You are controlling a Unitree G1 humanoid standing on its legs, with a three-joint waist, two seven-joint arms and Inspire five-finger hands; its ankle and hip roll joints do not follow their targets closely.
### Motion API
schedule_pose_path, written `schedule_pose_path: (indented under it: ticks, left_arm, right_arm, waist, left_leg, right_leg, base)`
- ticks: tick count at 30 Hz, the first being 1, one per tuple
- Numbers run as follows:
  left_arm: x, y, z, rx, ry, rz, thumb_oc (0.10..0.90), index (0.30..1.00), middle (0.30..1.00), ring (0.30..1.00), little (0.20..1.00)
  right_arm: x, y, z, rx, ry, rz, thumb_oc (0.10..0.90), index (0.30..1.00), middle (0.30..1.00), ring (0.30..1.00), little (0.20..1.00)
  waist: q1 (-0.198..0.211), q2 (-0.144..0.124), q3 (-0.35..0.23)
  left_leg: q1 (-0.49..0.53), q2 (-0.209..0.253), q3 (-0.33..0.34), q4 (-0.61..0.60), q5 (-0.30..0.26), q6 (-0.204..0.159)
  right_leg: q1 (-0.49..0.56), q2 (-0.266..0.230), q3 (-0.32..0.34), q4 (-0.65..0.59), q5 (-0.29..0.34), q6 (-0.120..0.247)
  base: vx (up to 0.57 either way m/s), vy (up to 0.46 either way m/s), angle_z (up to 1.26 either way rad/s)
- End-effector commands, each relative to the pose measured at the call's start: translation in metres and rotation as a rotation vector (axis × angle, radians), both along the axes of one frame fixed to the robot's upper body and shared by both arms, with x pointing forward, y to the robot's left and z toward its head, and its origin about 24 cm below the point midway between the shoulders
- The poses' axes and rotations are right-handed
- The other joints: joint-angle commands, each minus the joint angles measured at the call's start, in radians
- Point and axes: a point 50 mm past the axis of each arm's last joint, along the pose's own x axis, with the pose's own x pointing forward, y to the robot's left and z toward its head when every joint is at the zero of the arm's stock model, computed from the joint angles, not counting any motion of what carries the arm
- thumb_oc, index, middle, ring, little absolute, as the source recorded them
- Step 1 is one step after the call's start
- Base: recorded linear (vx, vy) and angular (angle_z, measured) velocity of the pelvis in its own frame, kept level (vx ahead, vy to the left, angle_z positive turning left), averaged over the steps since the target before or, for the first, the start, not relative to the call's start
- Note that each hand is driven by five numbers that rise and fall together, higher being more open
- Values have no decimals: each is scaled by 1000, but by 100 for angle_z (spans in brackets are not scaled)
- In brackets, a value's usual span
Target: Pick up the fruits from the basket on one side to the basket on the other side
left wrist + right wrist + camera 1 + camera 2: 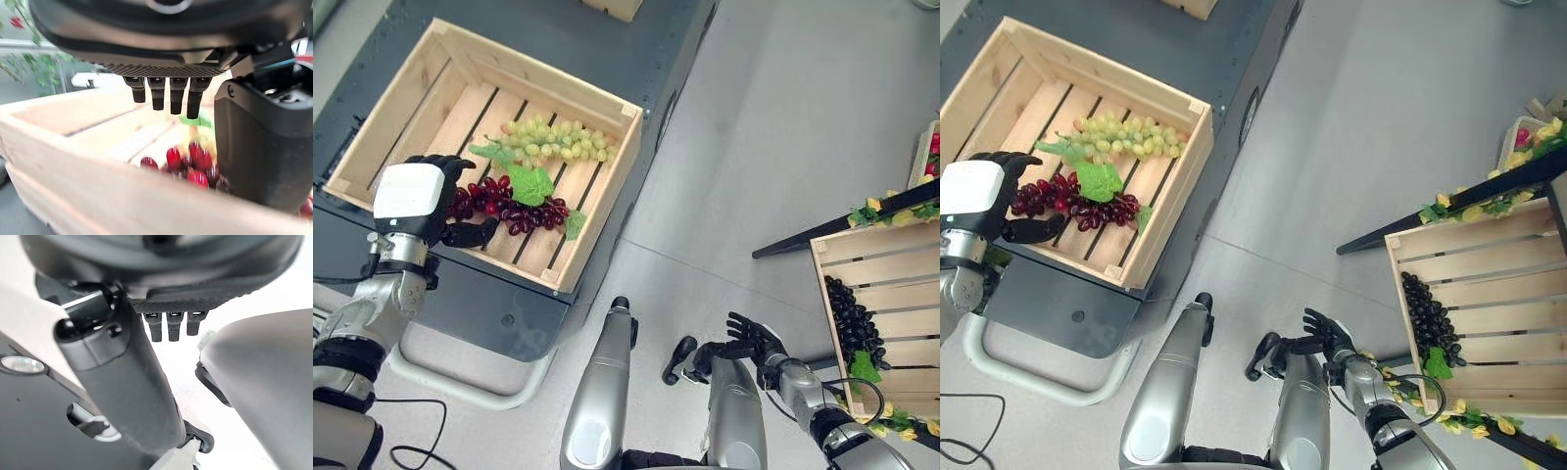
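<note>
Grey floor (783, 147) runs between two wooden crates, one on each side of the robot. On the robot's left, a pale slatted crate (597, 201) sits on a dark worktop (636, 59). Inside it lie two bunches of grapes. The green grapes (553, 140) lie farther from the robot, their long axis running across the slats toward the crate's right wall, with a leafy stem end toward the left. The red grapes (509, 209) lie nearer the front wall, roughly parallel to the green bunch, a green leaf (530, 183) resting on their middle and a smaller leaf at their right tip.

The left hand (435, 201) reaches over the crate's near-left edge, its white-backed palm turned down. Its fingers (450, 163) are bent loosely over the left end of the red bunch and its thumb (470, 233) juts out toward the bunch on the near side; in the left wrist view the fingers hang above the red grapes with a gap, so nothing is clasped.

The right hand (744, 345) hangs low over the floor, well apart from both crates, its fingers loosely spread and empty. On the robot's right, a second slatted crate (901, 264) holds a bunch of dark grapes (852, 318), long axis running along its left wall, a leaf at its near end.
</note>
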Motion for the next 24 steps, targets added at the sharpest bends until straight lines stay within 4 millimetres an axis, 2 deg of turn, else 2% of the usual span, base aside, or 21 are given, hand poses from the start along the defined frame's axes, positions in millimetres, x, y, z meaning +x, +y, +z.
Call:
schedule_pose_path:
  ticks: [1,6,12,16,24]
  left_arm:
    - [0,6,53,103,-66,-8,800,900,900,900,900]
    - [3,4,51,115,81,-17,800,900,900,900,900]
    - [1,5,48,61,73,-26,800,900,900,900,900]
    - [4,-5,54,44,-9,-106,800,900,900,900,900]
    - [16,-29,58,101,0,-203,800,900,900,900,900]
  right_arm:
    - [0,-20,11,-38,-67,10,800,900,900,900,900]
    - [3,-26,17,-62,-84,18,800,900,900,900,900]
    - [2,-34,18,-70,-81,-4,800,900,900,900,900]
    - [0,-34,15,-64,-73,0,800,900,900,900,900]
    - [3,-32,18,-46,-97,-13,800,900,900,900,900]
  waist:
    - [-4,27,-13]
    - [-13,32,-13]
    - [-16,33,-13]
    - [-18,25,-13]
    - [-33,20,-13]
  left_leg:
    - [110,-41,66,-83,-70,73]
    - [72,-33,67,-96,-56,70]
    - [54,-28,63,-87,-58,67]
    - [39,-27,57,-72,-63,65]
    - [9,-24,50,-65,-56,59]
  right_leg:
    - [40,35,10,-57,136,-23]
    - [1,40,11,-72,141,-24]
    - [-18,45,12,-60,126,-32]
    - [-30,48,8,-50,115,-40]
    - [-62,54,9,-42,113,-44]
  base:
    - [0,0,0]
    - [0,0,0]
    - [7,-12,-1]
    - [19,-66,-1]
    - [9,-32,0]
